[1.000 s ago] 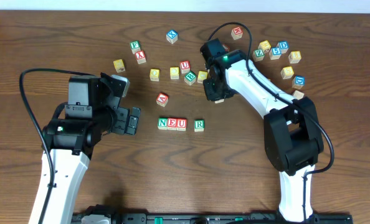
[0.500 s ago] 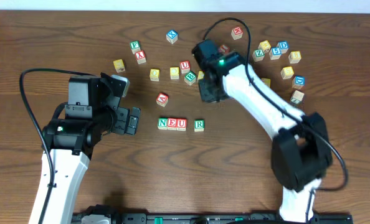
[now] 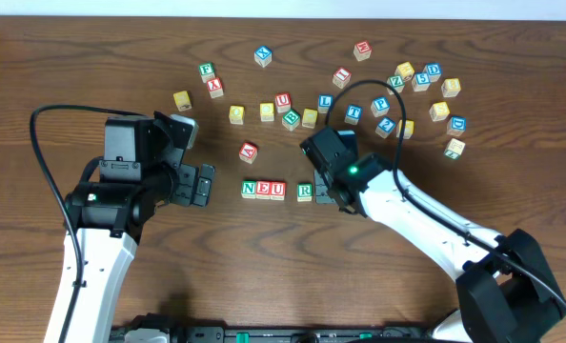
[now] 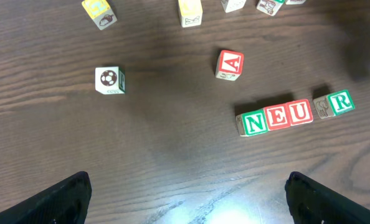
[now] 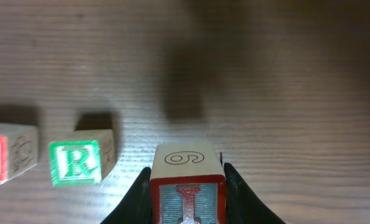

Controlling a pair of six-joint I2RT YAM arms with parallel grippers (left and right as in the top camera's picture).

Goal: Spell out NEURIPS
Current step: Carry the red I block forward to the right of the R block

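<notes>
**Q:** Right gripper (image 3: 333,194), state?
**A:** Narrowed onto the I cube (image 5: 187,198), with one of the fingers (image 5: 236,190) on each flank. The red-framed I faces the wrist camera. The face above it carries a numeral, 6 or 9. Cannot tell whether the cube rests on the table (image 3: 92,57).

**Q:** Position? Overhead clock, 12 = far edge.
**A:** The gripper sits at 3 o'clock of the R cube (image 3: 305,191), just beside it. The right wrist view shows bare wood between the I cube and R, so they are apart.

**Q:** The row?
**A:** N cube (image 3: 250,189), E cube (image 3: 264,189) and U cube (image 3: 277,189) are touching and read from 9 toward 3 o'clock. R follows at the 3 o'clock end, with a narrow gap after U. N and R are green, U is red.

**Q:** Left gripper (image 3: 203,184)?
**A:** Jaws spread wide with nothing between them. It is at 9 o'clock of the row, clear of N.

**Q:** Other items?
**A:** The A cube (image 3: 250,151), red, is near the row at its 11 o'clock. Loose cubes (image 3: 380,106) are scattered from 11 round to 2 o'clock, toward the far edge. The left wrist view also shows a ball cube (image 4: 109,79), standing alone.
</notes>
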